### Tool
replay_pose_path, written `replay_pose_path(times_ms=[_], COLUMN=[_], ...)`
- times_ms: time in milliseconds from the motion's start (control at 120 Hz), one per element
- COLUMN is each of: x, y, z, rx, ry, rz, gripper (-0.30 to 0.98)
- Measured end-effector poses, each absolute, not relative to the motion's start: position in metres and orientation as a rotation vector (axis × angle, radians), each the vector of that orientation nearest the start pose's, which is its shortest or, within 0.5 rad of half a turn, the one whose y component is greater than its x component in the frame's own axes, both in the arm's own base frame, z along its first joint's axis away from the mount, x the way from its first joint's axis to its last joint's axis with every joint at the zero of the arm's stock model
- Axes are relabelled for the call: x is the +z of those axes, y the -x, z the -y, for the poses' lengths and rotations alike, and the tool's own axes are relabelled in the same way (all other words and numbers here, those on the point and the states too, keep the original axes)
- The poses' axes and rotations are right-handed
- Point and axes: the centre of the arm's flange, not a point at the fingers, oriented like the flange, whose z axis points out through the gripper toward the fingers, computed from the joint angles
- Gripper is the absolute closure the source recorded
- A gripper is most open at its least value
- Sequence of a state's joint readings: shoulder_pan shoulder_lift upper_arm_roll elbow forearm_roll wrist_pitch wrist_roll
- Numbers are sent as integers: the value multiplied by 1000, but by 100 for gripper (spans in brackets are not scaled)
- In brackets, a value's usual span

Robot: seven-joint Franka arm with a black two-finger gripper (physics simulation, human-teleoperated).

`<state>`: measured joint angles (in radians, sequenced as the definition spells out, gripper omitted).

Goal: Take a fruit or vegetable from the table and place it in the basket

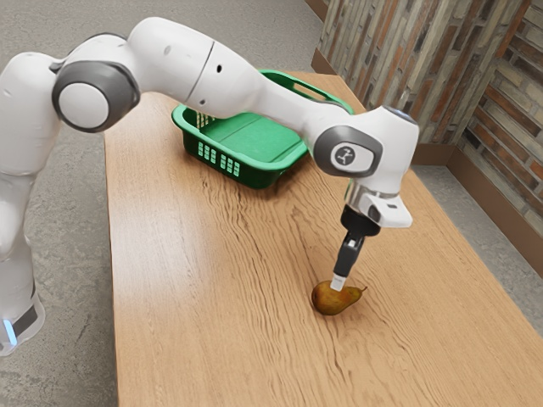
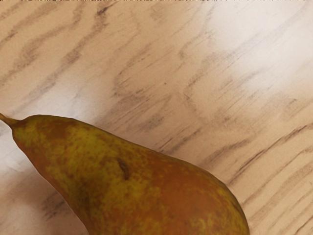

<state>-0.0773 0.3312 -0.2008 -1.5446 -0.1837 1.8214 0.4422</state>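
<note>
My gripper (image 1: 338, 281) points down at the pear (image 1: 329, 298) in the exterior view, its tip overlapping the upper side of the fruit. The brownish-green pear lies on its side on the wooden table, stem toward the exterior view's right. In the wrist view the pear (image 2: 146, 186) is large and close under my hand, its stem and neck visible and part of its body cut off. The green basket (image 1: 222, 163) stands farther back on the table, partly hidden behind my arm.
Wooden tabletop (image 1: 204, 297) surrounds the pear and extends to the basket. My forearm crosses above the basket. A brick and wood-panelled wall (image 1: 407, 68) rises beyond the table's far side.
</note>
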Motion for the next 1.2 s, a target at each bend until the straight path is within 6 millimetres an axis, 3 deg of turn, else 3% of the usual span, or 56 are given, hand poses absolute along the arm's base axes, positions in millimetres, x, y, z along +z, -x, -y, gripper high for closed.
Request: replay_pose_path(times_ms=[158, 242, 417, 625, 1000, 1100, 1200], x=[460, 457, 445, 436, 408, 406, 407], y=[-613, -616, -629, -639, -631, -631, -631], z=[187, 182, 199, 178, 187, 186, 186], rx=[88, 89, 42, 42, 157, 167, 169], ry=[3198, 3219, 3267, 3306, 3368, 3374, 3377], rz=[-1085, -984, -808, -554, -325, -281, -245], gripper=[0, 0, 0, 0, 0, 7, 22])
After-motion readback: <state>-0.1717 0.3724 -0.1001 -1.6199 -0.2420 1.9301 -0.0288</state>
